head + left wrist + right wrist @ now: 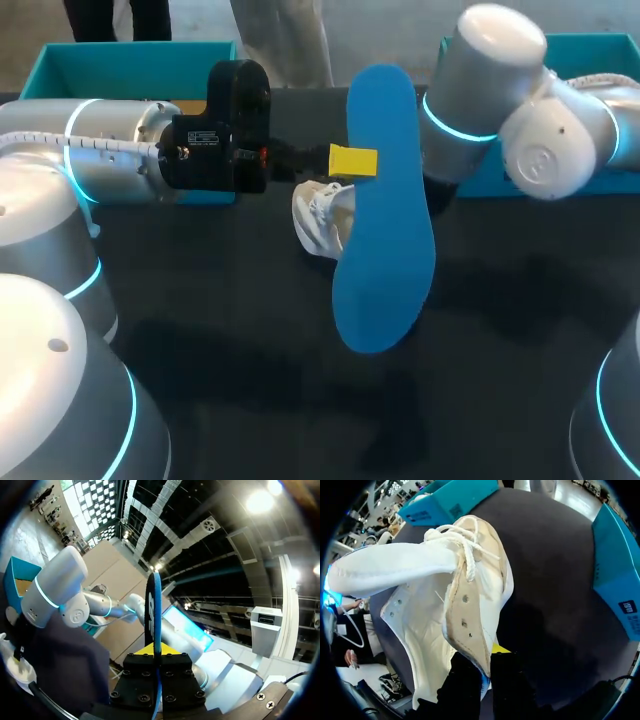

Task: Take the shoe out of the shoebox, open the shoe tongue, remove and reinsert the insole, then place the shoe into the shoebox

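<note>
Left hand [352, 160] was closed on the blue insole [385, 210], pinching it by one long edge so that the piece hung clear of the counter [250, 330], its flat face to the head camera and seen edge-on between the fingers in the left wrist view [154, 605]. Just beside and partly behind it lay the white shoe [322, 215], out on the dark counter rather than in either box. Right hand [486, 655] was closed on the shoe's eyelet flap, apparently to steady it and keep the mouth wide; the tongue [395, 567] was folded out and away from the opening, the laces [465, 545] bunched loosely near its base. With the insole out, the job appeared to stand at the reinsertion step, and the edge grip looked chosen to leave both ends free to feed into the shoe. One teal shoebox [130, 55] stood behind the left arm and a second shoebox [600, 45] behind the right.
</note>
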`<state>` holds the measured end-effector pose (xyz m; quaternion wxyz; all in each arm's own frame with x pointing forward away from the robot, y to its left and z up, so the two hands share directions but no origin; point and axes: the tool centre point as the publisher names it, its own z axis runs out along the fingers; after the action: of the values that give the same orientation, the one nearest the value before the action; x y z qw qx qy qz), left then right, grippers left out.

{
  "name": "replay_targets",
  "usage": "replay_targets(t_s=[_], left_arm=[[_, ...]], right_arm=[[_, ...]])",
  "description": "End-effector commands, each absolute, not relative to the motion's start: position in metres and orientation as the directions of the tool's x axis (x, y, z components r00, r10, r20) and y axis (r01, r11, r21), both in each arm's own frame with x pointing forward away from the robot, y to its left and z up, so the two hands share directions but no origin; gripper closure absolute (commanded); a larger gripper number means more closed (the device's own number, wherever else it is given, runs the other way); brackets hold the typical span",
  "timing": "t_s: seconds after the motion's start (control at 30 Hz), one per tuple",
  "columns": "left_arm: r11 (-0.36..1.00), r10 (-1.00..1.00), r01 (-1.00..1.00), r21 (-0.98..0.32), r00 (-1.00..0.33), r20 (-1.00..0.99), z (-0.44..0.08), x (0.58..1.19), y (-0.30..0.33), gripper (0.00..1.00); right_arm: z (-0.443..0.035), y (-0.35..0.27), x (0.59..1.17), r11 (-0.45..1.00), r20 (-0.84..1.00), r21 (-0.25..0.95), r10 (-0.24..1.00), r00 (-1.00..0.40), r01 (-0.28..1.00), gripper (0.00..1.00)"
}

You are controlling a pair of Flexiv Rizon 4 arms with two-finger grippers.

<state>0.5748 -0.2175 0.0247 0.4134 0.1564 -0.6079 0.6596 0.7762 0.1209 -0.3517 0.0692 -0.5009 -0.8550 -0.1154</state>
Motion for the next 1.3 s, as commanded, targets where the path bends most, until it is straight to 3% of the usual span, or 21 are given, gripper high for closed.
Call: replay_targets(t_s=[0.03, 0.67, 1.2, 1.23, 1.27, 1.3], left_arm=[[0.079, 0.353, -0.736, -0.672, -0.61, 0.71, 0.024, 0.573, -0.217, 1.0], [0.079, 0.353, -0.736, -0.672, -0.61, 0.71, 0.024, 0.573, -0.217, 1.0], [0.079, 0.353, -0.736, -0.672, -0.61, 0.71, 0.024, 0.573, -0.217, 1.0], [0.079, 0.353, -0.736, -0.672, -0.61, 0.71, 0.024, 0.573, -0.217, 1.0], [0.079, 0.353, -0.736, -0.672, -0.61, 0.71, 0.024, 0.573, -0.217, 1.0], [0.079, 0.353, -0.736, -0.672, -0.61, 0.71, 0.024, 0.573, -0.217, 1.0]], right_arm=[[-0.363, 0.127, 0.779, 0.433, 0.246, 0.152, 0.854, -0.458, 0.888, 1.0], [-0.386, 0.13, 0.788, 0.244, 0.306, 0.139, 0.911, -0.276, 0.96, 1.0], [-0.394, 0.129, 0.782, 0.21, 0.305, 0.074, 0.926, -0.222, 0.975, 1.0], [-0.394, 0.129, 0.782, 0.211, 0.306, 0.074, 0.926, -0.223, 0.975, 0.95], [-0.394, 0.13, 0.781, 0.211, 0.307, 0.073, 0.925, -0.223, 0.975, 0.54], [-0.394, 0.13, 0.78, 0.211, 0.311, 0.071, 0.924, -0.223, 0.975, 0.0]])
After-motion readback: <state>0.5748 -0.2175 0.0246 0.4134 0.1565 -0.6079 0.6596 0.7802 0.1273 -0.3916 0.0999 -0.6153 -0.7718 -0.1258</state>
